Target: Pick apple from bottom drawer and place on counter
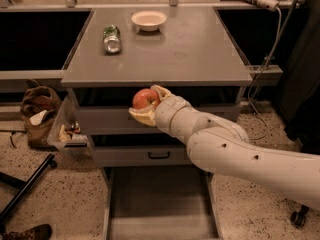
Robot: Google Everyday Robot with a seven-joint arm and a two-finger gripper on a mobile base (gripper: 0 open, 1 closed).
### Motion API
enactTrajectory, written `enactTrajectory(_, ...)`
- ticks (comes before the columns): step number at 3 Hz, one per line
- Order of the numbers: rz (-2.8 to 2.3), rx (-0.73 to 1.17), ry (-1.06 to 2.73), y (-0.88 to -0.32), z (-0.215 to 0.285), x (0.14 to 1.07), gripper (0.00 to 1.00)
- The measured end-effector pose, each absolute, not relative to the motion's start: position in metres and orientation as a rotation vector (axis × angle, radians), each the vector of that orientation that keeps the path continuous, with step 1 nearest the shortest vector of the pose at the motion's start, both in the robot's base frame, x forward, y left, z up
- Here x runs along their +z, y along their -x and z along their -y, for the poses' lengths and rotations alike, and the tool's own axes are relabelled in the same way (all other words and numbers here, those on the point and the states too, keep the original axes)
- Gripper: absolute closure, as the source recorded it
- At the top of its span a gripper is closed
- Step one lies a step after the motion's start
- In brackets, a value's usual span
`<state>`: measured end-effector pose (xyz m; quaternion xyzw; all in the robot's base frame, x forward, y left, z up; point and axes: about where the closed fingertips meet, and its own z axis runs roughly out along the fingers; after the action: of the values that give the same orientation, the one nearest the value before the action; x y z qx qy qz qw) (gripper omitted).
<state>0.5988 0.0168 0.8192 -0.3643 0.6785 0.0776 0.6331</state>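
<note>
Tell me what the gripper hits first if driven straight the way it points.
Likely the front of the top drawer, just under the counter edge: the gripper, holding the apple, points left and inward toward it. Depth is unclear.

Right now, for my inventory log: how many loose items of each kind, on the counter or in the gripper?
Apple: 1, held in the gripper just below the counter front edge
Can: 1, on the counter
Bowl: 1, on the counter
Total: 3
</note>
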Motion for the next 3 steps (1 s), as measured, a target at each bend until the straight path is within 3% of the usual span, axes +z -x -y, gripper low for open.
enactTrajectory(2, -1.528, 0.157, 0.825, -0.606, -0.015, 0.841, 1.00)
enactTrajectory(3, -1.470, 0.155, 0.786, -0.626, -0.013, 0.894, 1.00)
